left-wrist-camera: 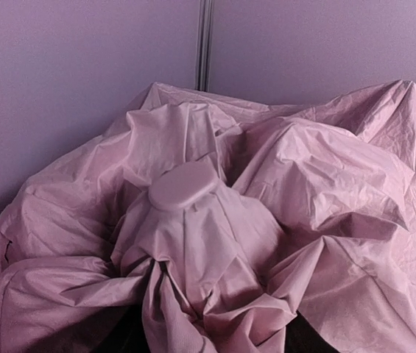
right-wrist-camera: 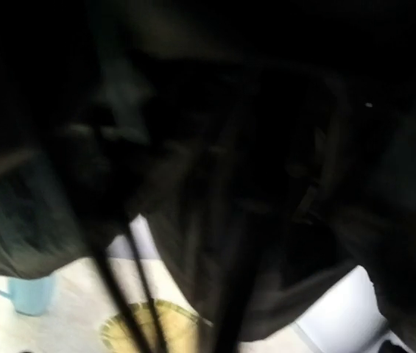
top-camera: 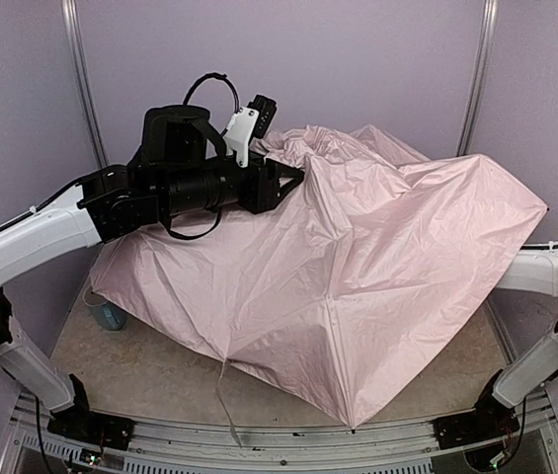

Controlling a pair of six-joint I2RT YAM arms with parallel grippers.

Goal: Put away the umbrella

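Observation:
The umbrella lies half-collapsed over most of the table, its pale pink fabric crumpled and spread wide. My left gripper sits at its raised crown on the back left. In the left wrist view the round pink top cap stands just ahead, and bunched fabric fills the space between my dark fingers, so this gripper is shut on the umbrella. My right arm reaches under the canopy from the right, which hides its gripper. The right wrist view shows mostly blurred black lining and thin black ribs.
A light blue cup stands at the table's left edge, half under the fabric, and the same cup shows beneath the canopy. A yellow woven tray lies on the table under the umbrella. Purple walls close in the back and sides.

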